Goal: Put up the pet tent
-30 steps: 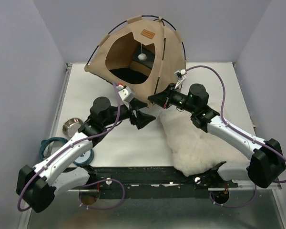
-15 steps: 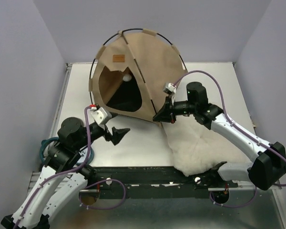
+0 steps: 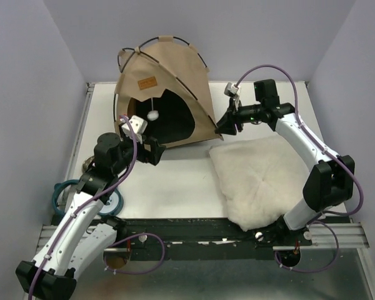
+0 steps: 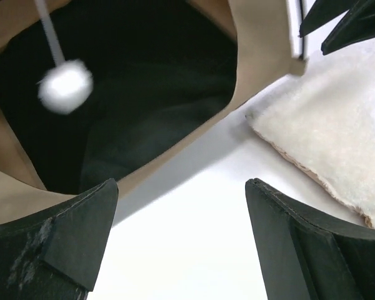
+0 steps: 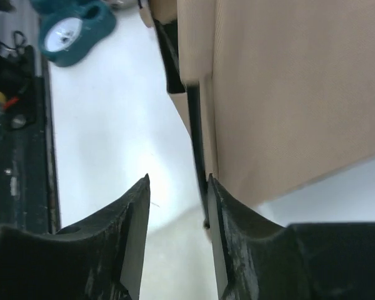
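The tan pet tent (image 3: 175,75) stands at the back of the table, black poles arched over it, its dark opening facing the front. The leather label (image 3: 148,82) sits above the opening and the white pom-pom (image 3: 152,115) hangs inside, also in the left wrist view (image 4: 65,86). My left gripper (image 3: 156,152) is open and empty just in front of the opening's lower edge (image 4: 175,156). My right gripper (image 3: 221,127) is open at the tent's lower right corner. In the right wrist view (image 5: 178,178) a black pole (image 5: 195,137) lies between the fingers against one of them.
A white fluffy cushion (image 3: 269,181) lies at the front right, its corner close to the tent (image 4: 337,144). A steel bowl (image 3: 89,165) and a teal round object (image 3: 65,190) sit at the left edge behind my left arm. A black rail runs along the front.
The tent has turned and shifted left and back, its opening now facing the front. My left gripper pulled back, then came up to the opening. My right gripper moved right with the tent's corner.
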`<state>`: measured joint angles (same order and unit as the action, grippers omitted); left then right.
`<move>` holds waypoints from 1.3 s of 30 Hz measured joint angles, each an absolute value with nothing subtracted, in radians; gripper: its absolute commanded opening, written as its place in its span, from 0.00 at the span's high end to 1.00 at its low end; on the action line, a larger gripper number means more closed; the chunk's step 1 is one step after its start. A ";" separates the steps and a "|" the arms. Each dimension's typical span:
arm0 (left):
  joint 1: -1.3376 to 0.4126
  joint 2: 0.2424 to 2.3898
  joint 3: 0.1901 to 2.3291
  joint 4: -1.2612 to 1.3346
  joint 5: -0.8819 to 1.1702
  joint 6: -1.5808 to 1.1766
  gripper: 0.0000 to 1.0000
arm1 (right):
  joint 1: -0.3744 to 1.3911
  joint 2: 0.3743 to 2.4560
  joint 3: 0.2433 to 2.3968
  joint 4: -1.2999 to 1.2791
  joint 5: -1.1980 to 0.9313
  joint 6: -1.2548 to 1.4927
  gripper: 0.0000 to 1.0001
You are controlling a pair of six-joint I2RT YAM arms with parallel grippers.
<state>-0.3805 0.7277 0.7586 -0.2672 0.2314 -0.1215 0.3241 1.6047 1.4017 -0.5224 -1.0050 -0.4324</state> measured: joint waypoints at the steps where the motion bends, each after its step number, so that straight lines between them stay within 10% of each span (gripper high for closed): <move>1: -0.381 0.739 0.759 -0.257 0.229 -0.123 0.01 | 0.310 1.610 1.398 -0.522 -0.991 -0.434 0.53; 15: -0.360 0.776 0.775 -0.218 0.329 -0.115 0.04 | 0.271 1.709 1.398 -0.497 -0.863 -0.379 0.17; 27: -0.316 0.818 0.826 -0.297 0.435 -0.073 0.02 | 0.190 1.516 1.420 -0.728 -0.722 -0.422 0.12; 39: 0.039 1.229 1.311 -0.204 0.362 0.015 0.06 | 0.397 1.687 1.554 -0.681 -0.611 -0.356 0.18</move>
